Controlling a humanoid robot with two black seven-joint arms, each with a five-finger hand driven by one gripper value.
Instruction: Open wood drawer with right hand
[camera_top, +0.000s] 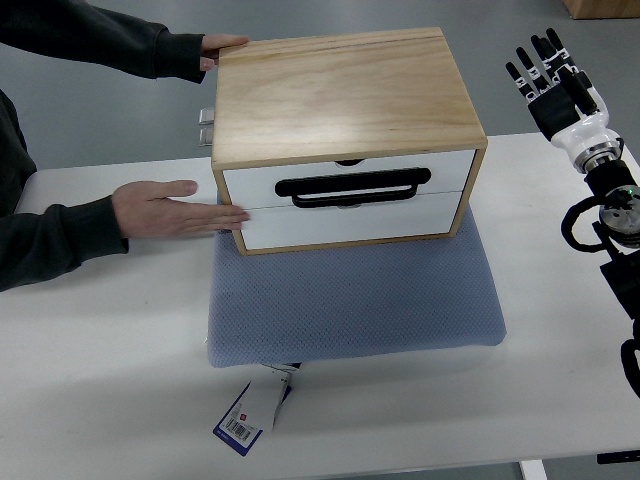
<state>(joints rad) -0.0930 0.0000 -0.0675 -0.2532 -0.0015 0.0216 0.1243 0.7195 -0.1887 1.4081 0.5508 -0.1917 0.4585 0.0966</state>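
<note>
A light wooden box with two white drawer fronts stands on a blue-grey cushion. The upper drawer carries a black bar handle, and the lower drawer sits just beneath it. Both drawers look closed. My right hand is raised to the right of the box, well apart from it, black fingers spread and holding nothing. Its arm runs down the right edge. My left arm does not show.
A person in dark sleeves steadies the box: one hand lies flat against its front left corner, the other hand rests at its back left corner. A printed tag hangs from the cushion's front. The white table extends around.
</note>
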